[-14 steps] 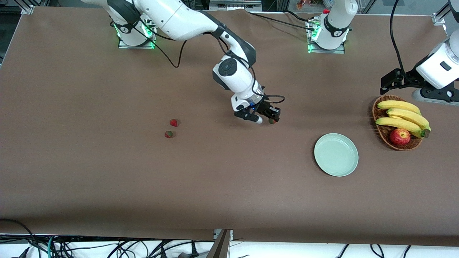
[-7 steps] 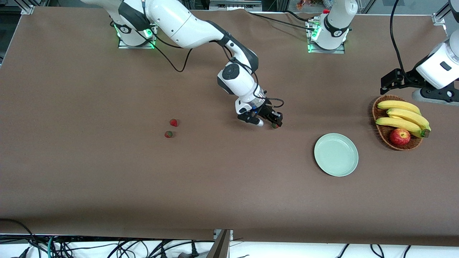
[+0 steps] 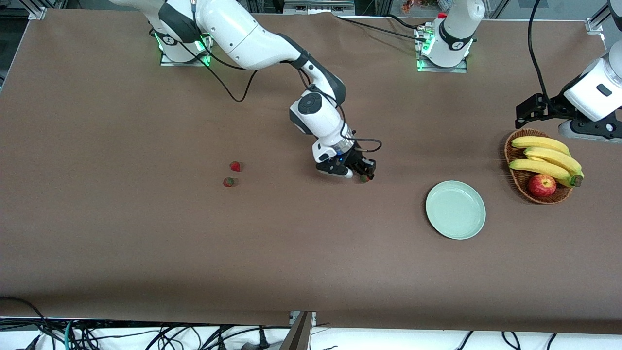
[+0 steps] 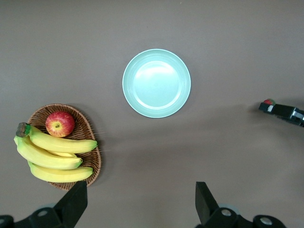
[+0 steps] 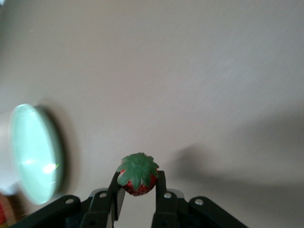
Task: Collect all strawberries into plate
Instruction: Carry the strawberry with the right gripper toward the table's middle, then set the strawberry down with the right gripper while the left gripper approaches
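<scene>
My right gripper (image 3: 364, 177) hangs over the bare table between the two loose strawberries and the plate, shut on a strawberry (image 5: 138, 178) whose green top points away from the fingers (image 5: 161, 183). Two more strawberries (image 3: 235, 166) (image 3: 228, 182) lie on the table toward the right arm's end. The pale mint-green plate (image 3: 455, 209) sits toward the left arm's end; nothing lies in it (image 4: 156, 83). My left gripper (image 4: 140, 204) waits high over the table beside the basket, open, with only cloth between its fingers (image 4: 72, 205).
A wicker basket (image 3: 519, 179) with bananas (image 3: 546, 158) and a red apple (image 3: 542, 185) stands beside the plate at the left arm's end. Brown cloth covers the table; cables hang along its front edge (image 3: 291, 321).
The right gripper, still holding the strawberry, has come lower in the front view, about level with the plate's top rim. The left arm has not moved.
</scene>
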### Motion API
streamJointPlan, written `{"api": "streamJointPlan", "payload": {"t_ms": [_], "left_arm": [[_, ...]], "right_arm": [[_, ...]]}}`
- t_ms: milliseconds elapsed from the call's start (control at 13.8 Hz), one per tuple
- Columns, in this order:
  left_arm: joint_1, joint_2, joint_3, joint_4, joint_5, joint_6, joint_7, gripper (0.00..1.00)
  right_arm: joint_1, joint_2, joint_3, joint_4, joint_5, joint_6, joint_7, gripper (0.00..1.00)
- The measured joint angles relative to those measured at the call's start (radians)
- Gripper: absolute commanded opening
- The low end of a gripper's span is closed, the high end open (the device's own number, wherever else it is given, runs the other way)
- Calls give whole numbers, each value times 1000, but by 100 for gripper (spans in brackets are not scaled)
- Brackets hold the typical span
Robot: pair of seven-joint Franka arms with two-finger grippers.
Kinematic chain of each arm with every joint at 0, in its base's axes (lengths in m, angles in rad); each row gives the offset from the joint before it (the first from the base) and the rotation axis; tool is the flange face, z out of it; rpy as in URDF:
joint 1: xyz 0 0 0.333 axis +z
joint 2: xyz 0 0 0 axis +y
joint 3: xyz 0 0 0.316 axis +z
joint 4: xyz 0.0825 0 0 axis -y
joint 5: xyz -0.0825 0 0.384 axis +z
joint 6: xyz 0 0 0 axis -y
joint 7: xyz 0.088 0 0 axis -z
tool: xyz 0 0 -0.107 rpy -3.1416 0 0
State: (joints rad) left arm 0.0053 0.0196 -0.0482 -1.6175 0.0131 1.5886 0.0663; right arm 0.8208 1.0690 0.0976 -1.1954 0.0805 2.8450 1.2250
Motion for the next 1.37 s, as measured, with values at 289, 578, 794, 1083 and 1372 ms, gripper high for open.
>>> {"api": "streamJointPlan", "payload": {"t_ms": [289, 578, 794, 1083, 1372], "left_arm": [[-25, 24, -5, 0, 0, 0, 3, 100], [-31, 34, -5, 1, 0, 0, 3, 100], [-31, 34, -3, 1, 0, -1, 3, 100], [-38, 88, -4, -6, -10, -6, 3, 100], [-55, 260, -6, -14, -148, 129, -6, 100]], "right_arm": [[-14, -1, -14, 9, -83, -79, -37, 37], [-15, -1, -36, 6, -95, -127, -67, 92], [-34, -30, -47, 15, -101, -223, -103, 92], [-120, -165, -50, 29, -101, -508, -231, 99], [-237, -283, -79, -23, -101, -749, -513, 99]]}}
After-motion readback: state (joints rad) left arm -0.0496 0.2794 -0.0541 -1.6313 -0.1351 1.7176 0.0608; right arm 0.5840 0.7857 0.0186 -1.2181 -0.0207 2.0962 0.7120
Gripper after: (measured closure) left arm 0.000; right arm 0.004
